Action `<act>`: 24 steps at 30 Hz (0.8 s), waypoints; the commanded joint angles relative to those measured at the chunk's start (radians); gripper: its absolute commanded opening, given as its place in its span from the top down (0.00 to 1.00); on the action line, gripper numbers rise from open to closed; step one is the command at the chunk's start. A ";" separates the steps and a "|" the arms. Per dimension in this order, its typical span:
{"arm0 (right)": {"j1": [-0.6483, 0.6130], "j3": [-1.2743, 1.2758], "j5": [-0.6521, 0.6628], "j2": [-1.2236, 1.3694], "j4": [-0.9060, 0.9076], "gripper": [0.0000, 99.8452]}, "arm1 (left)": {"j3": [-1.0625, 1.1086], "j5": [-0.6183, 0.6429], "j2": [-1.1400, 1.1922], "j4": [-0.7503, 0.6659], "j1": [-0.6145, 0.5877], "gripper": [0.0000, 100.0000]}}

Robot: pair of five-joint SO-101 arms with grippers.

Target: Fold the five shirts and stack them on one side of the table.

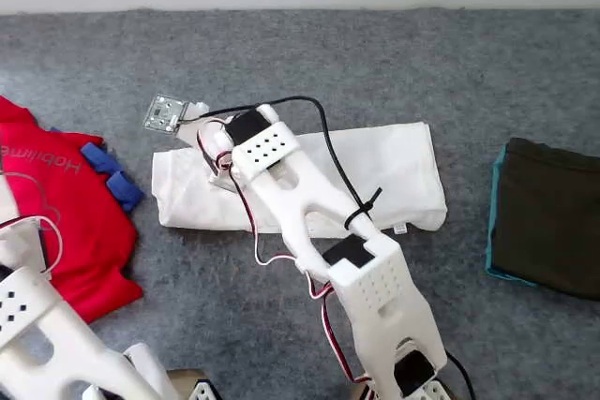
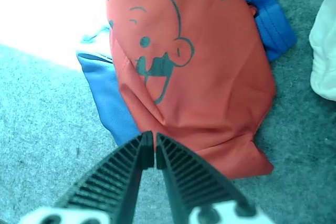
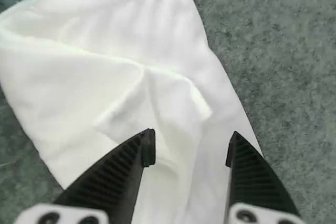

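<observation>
Your right gripper point(image 3: 189, 150) stands with its jaws apart over the white shirt point(image 3: 131, 77), a raised crease between the tips. Your left gripper point(image 2: 155, 150) is closed together on nothing, above the red shirt point(image 2: 199, 77); its wrist view shows a blue shirt point(image 2: 107, 103) beneath. The high view adds a dark folded shirt point(image 1: 548, 217), well apart on the grey tabletop point(image 1: 375, 63).

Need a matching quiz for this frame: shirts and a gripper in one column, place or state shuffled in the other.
1. white cloth shirt
2. red printed shirt
3. dark folded shirt
4. left gripper

a. fingers shut
b. far right in the high view
c. below the open right gripper
d. lying on a blue garment

Pairs: 1-c, 2-d, 3-b, 4-a
</observation>
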 commanded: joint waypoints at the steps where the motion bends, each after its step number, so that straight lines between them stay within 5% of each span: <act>1: 0.016 -0.043 0.006 -0.033 0.005 0.79 | -0.005 -0.002 -0.018 -0.008 0.008 0.98; 15: -0.117 -0.043 0.000 -0.208 0.225 0.99 | -0.005 -0.002 -0.018 -0.008 0.009 0.98; 19: -0.124 -0.043 0.009 -0.094 0.097 0.99 | -0.005 -0.002 -0.018 -0.008 0.009 0.98; 24: 0.013 -0.043 0.009 0.019 -0.200 0.99 | -0.005 -0.002 -0.018 -0.008 0.009 0.98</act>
